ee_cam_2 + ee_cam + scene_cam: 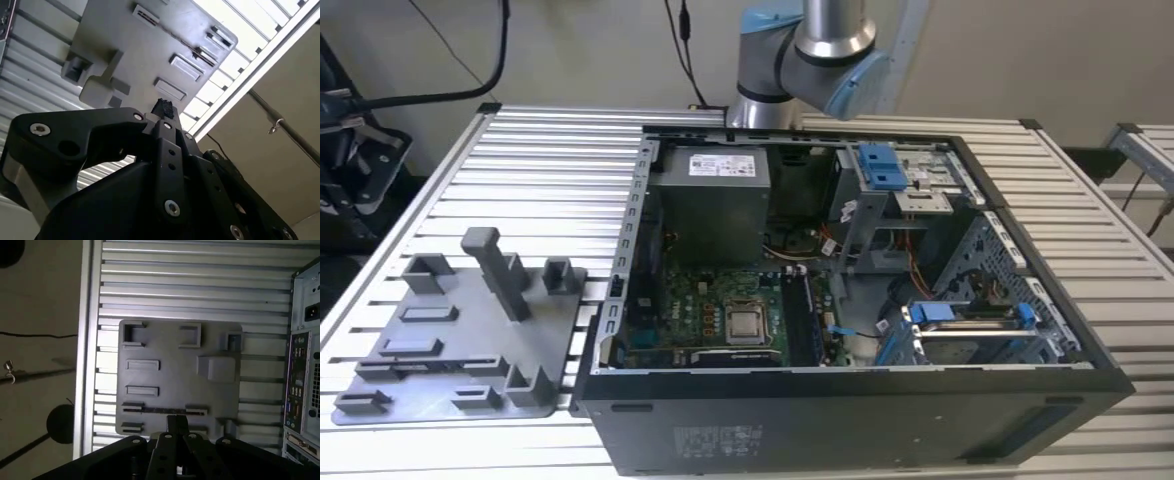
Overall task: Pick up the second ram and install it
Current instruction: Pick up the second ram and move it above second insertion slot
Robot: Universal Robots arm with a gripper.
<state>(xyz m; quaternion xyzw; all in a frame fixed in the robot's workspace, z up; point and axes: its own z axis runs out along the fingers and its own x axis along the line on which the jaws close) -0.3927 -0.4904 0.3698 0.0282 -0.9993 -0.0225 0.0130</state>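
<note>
Smooth black gripper (pixel 162 107), matt plastic tray (pixel 170 375), ribbed metal table (pixel 200 285).

Slatted metal table (pixel 534 160) here, with a grey fixture plate (pixel 447 350) sitting on it and the open PC case (pixel 854 430) right beside it.

Inside a robotics lab's test cell, a grey-and-blue industrial robot arm (pixel 807 45) rises behind a desk (pixel 547 160) built of slotted aluminium profiles. On the desk sits an open desktop computer case (pixel 854 430) with its green motherboard (pixel 707 300) exposed. Beside it is a grey moulded fixture plate (pixel 454 340) with slots and posts. Black cables (pixel 680 45) hang against a bare pale wall. In the first wrist view, the arm's black end effector (pixel 177 421) is above the plate.
</note>
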